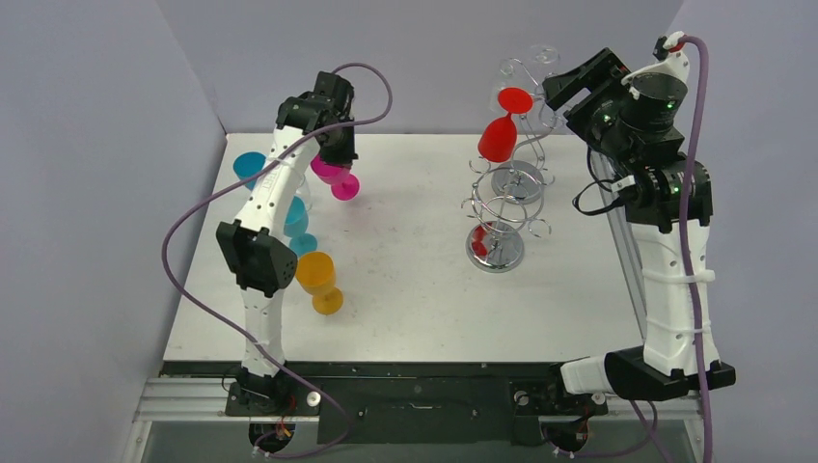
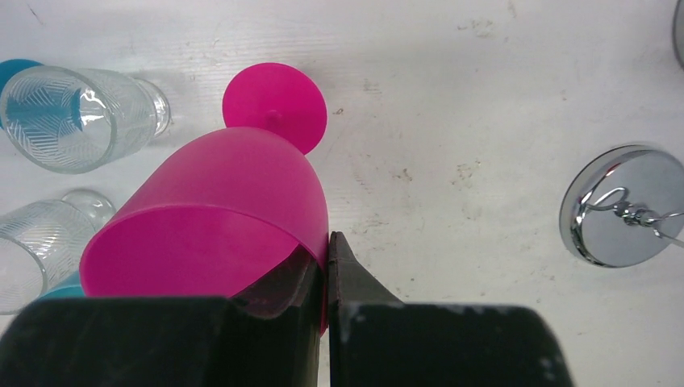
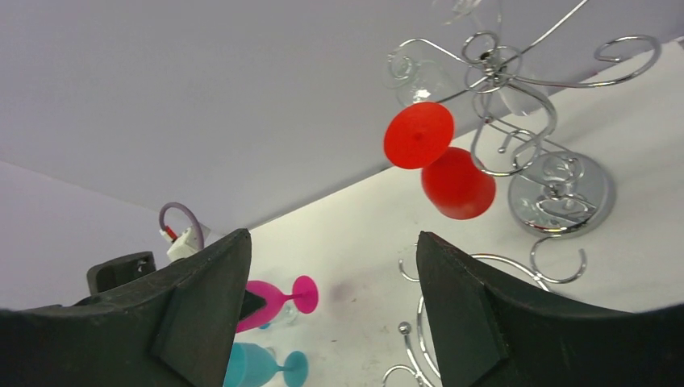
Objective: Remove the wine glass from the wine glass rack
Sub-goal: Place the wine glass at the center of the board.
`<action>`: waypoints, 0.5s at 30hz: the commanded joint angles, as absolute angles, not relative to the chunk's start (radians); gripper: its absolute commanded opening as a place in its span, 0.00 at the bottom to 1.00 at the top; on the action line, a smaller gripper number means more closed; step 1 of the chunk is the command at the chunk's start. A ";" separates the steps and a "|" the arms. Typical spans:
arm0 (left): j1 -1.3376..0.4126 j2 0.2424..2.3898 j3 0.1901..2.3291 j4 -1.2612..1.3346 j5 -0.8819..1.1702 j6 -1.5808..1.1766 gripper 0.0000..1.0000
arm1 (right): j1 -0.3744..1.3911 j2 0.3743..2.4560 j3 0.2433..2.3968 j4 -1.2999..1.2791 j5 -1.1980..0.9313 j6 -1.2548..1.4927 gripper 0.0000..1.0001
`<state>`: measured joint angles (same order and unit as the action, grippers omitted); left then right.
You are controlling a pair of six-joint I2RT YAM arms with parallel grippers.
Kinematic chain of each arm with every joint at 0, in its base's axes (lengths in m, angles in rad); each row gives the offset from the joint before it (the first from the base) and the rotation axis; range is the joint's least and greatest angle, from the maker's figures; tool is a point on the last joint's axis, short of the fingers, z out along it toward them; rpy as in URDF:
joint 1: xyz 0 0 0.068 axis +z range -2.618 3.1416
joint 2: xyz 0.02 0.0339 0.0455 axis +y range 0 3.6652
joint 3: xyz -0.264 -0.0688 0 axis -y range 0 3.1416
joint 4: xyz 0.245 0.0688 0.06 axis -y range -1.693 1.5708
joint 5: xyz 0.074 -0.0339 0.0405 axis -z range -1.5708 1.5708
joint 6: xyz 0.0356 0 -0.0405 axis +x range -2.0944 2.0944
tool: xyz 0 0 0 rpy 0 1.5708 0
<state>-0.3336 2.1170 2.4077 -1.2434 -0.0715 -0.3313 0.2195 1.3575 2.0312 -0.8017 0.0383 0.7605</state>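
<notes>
A red wine glass [image 1: 499, 138] hangs upside down by its foot from the chrome wire wine glass rack [image 1: 517, 181] at the back right of the table. In the right wrist view the red wine glass [image 3: 458, 185] and the rack [image 3: 560, 193] lie ahead and to the right. My right gripper [image 1: 559, 94] stands just right of the rack's top, its jaws open [image 3: 332, 235] with nothing between them. My left gripper [image 1: 333, 154] is at the back left, shut [image 2: 328, 242] on the rim of a tilted pink wine glass [image 2: 234, 193].
A clear glass [image 3: 415, 72] also hangs on the rack. A second wire rack [image 1: 495, 246] stands nearer. An orange glass [image 1: 318, 280] and teal glasses [image 1: 299, 227] stand on the left, with clear tumblers [image 2: 72, 117] beside the pink glass. Walls close the back and sides.
</notes>
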 commanded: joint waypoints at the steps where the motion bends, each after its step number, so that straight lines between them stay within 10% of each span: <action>1: -0.343 2.142 2.415 -1.277 -0.139 -0.283 0.00 | 0.172 1.380 2.022 -0.825 -0.005 0.723 0.70; 15: -0.357 2.195 2.353 -1.286 -0.189 -0.263 0.00 | 0.102 1.414 1.994 -0.836 -0.065 0.716 0.70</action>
